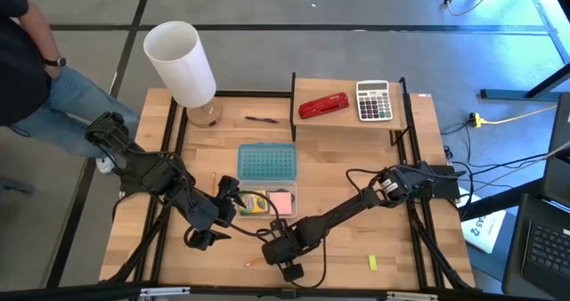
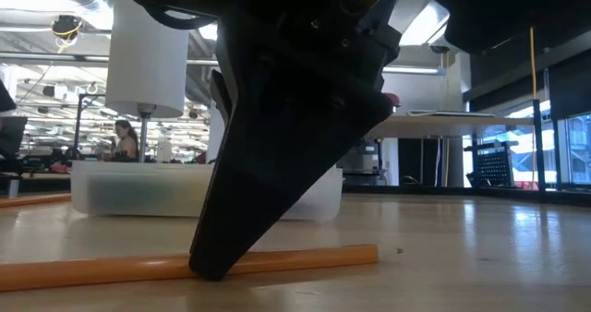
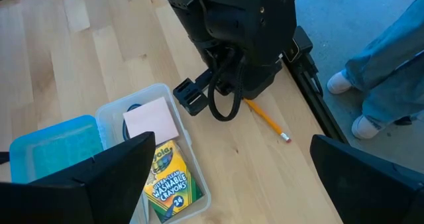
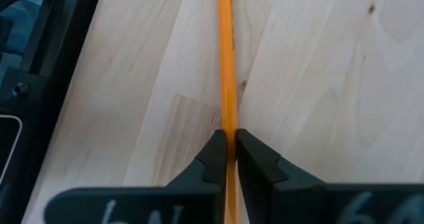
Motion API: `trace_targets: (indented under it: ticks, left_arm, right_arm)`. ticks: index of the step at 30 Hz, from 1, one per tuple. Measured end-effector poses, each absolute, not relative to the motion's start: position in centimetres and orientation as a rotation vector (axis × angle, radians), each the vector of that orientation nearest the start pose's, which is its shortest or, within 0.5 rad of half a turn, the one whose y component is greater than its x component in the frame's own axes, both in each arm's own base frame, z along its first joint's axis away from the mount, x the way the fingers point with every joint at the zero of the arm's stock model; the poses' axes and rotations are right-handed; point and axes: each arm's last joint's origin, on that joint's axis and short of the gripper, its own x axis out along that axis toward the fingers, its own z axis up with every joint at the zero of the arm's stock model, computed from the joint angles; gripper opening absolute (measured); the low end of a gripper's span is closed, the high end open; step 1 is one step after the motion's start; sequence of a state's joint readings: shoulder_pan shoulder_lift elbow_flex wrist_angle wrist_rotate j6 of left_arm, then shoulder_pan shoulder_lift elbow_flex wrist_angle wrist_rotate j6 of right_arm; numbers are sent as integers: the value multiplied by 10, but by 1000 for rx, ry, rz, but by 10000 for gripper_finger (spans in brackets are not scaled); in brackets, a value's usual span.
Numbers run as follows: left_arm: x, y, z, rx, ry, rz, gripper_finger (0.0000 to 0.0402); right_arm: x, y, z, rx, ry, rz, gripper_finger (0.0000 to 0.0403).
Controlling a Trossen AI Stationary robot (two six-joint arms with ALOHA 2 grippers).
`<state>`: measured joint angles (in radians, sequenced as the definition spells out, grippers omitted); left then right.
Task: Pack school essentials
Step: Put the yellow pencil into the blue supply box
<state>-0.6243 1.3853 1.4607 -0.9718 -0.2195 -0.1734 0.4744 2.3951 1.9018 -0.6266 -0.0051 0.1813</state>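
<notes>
An orange pencil [image 4: 227, 65] lies flat on the table near its near edge, and my right gripper [image 4: 228, 151] is shut on it from above. A clear box [image 1: 267, 214] holds the green-yellow crayon box [image 3: 169, 181] and the pink sticky-note pad [image 3: 151, 120]. My left gripper [image 3: 232, 184] is open and hovers by the box's left end. A second orange pencil [image 1: 214, 183] lies left of the box. A tiny yellow block [image 1: 373, 263] lies near the near edge, and a thin dark-red pen [image 1: 261, 119] lies toward the far edge. The scissors are in the clear box, partly under the sticky-note pad. My right gripper pinches the orange pencil's shaft [image 4: 227, 121] between its two fingertips [image 4: 214, 154]. The fingers point down from above and lie across the pencil. The pencil rests along its length on the table [image 2: 305, 255].
The blue box lid [image 1: 267, 163] lies just beyond the box. A white cylinder [image 1: 183, 65] stands at the far left. A raised shelf [image 1: 347, 127] at the far right carries the red stapler [image 1: 323, 106] and the grey calculator [image 1: 374, 101]. A person's legs [image 3: 391, 71] stand beside the table.
</notes>
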Motion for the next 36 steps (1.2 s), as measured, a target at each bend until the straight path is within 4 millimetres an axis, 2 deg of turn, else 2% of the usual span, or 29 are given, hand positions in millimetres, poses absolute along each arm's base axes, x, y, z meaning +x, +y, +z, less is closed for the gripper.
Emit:
trace_targets:
  ticks: [8, 14, 23, 30, 36]
  left_arm:
    - [224, -153, 366, 208, 849, -303, 396]
    - [224, -153, 366, 208, 849, -303, 396]
    - [224, -153, 366, 208, 849, -303, 396]
    - [224, -153, 366, 208, 849, -303, 396]
    - [224, -153, 366, 208, 849, -303, 396]
  right_arm:
    - [448, 227, 146, -122, 1135, 296, 30]
    - [448, 226, 147, -116, 1140, 297, 31]
    - [456, 212, 148, -13, 1148, 252, 31]
    - [456, 211, 150, 1, 1149, 264, 31]
    - [455, 210, 159, 27, 1141, 251, 31]
